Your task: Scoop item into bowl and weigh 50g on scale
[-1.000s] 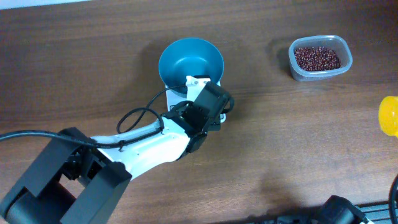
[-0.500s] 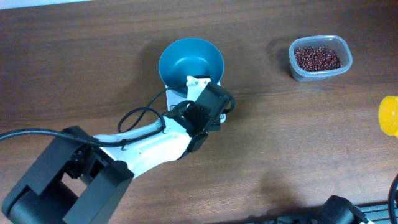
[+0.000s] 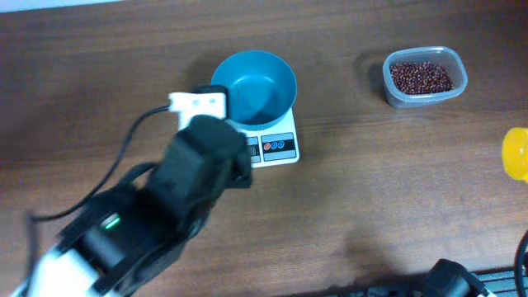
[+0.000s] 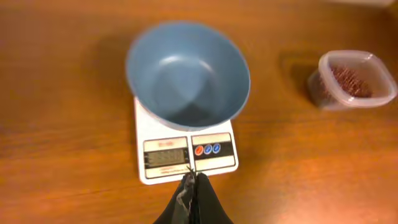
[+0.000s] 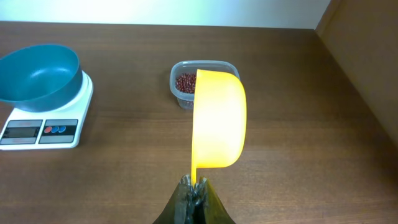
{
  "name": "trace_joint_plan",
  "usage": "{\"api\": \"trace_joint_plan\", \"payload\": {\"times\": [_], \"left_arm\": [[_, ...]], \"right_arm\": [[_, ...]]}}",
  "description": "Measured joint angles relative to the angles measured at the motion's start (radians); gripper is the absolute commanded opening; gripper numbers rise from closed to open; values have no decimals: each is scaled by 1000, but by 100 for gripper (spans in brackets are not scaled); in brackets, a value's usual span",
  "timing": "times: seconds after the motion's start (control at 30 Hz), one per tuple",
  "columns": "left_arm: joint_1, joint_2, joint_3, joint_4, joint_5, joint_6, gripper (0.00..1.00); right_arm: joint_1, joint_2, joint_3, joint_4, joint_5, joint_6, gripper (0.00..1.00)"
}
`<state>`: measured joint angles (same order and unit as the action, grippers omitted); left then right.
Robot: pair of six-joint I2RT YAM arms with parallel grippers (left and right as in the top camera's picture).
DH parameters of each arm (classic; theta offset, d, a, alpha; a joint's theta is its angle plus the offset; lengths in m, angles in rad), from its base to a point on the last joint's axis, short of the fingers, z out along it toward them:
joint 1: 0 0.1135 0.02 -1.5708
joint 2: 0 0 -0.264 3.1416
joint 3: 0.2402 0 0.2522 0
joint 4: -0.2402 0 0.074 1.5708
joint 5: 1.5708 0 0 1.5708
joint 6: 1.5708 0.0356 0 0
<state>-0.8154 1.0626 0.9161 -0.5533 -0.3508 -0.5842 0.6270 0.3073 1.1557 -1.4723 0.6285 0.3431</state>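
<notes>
At the left, the left arm [image 3: 190,165] has swung back from the scale [image 3: 276,148]. A second ago its tip lay over the scale's near edge, covering the panel. Now the arm is a blurred mass over the near-left of the table [image 3: 371,190]. In the wrist view the left gripper [image 4: 190,183] hangs just short of the scale's near edge, jaws together on nothing.

That retreat leaves the display [image 4: 165,157] and the red and blue buttons [image 4: 208,149] uncovered. The digits are too blurred to read. The arm was probably there to press a button, to switch on or zero the scale, though the pictures cannot confirm this.

The bowl [image 3: 253,87] sits on the far part of the scale, where it was, and is empty. Nothing has been weighed yet.

Well to the right, at the far side, the clear tub [image 3: 425,100] has not moved, and all the beans [image 3: 421,77] are in it.

At the right edge of the overhead view the yellow scoop [image 3: 516,153] is in the same spot as before. The right wrist view shows the right gripper [image 5: 194,186] clamped on its handle. The scoop is empty and held on edge, nearer than the tub.

With the left arm clear of the scale, the way looks open for the right arm. Its likely next step is to dip the scoop into the tub and carry beans left to the bowl. The pour will need small additions near the target.
</notes>
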Motion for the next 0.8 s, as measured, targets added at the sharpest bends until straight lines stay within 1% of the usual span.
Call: {"api": "trace_joint_plan", "payload": {"times": [0.1, 0.17, 0.23, 0.3, 0.4, 0.43, 0.47, 0.5, 0.53, 0.57, 0.6, 0.63, 0.7, 0.77, 0.8], "left_arm": [[0, -159, 1, -135, -82, 0, 0], [0, -241, 1, -262, -121, -8, 0], [0, -300, 1, -315, -152, -20, 0], [0, -322, 1, -320, -193, -29, 0], [-1, -332, 1, -317, -398, -57, 0], [0, -329, 0, -306, -467, -61, 0], [4, -324, -2, -254, -544, -67, 0], [31, -309, -2, -158, -655, -67, 0], [64, -298, -6, -92, -703, -43, 0], [135, -281, -7, 20, -729, 12, 0], [227, -262, -5, 105, -708, 80, 0], [291, -251, -5, 146, -659, 131, 0], [488, -226, -5, 229, -481, 218, 0], [631, -200, -5, 251, -285, 268, 0], [690, -180, -5, 253, -192, 301, 0]], "right_arm": [[0, 0, 0, 2, 0, 19, 4], [0, 0, 0, 10, 0, 24, 4], [0, 0, 0, 6, -1, 24, 4], [0, 0, 0, 14, -10, 24, 4], [0, 0, 0, 70, -50, 24, 4], [0, 0, 0, 93, -58, 24, 4], [0, 0, 0, 110, -63, 27, 4], [0, 0, 0, 153, -61, 47, 4], [0, 0, -2, 216, -57, 60, 4], [0, 0, -2, 312, -43, 75, 4], [0, 5, -1, 381, -26, 80, 4], [0, 12, 0, 434, -5, 85, 4], [0, 46, 0, 492, 50, 95, 4], [0, 111, 0, 502, 80, 99, 4], [0, 174, 0, 509, 95, 98, 4]]}}
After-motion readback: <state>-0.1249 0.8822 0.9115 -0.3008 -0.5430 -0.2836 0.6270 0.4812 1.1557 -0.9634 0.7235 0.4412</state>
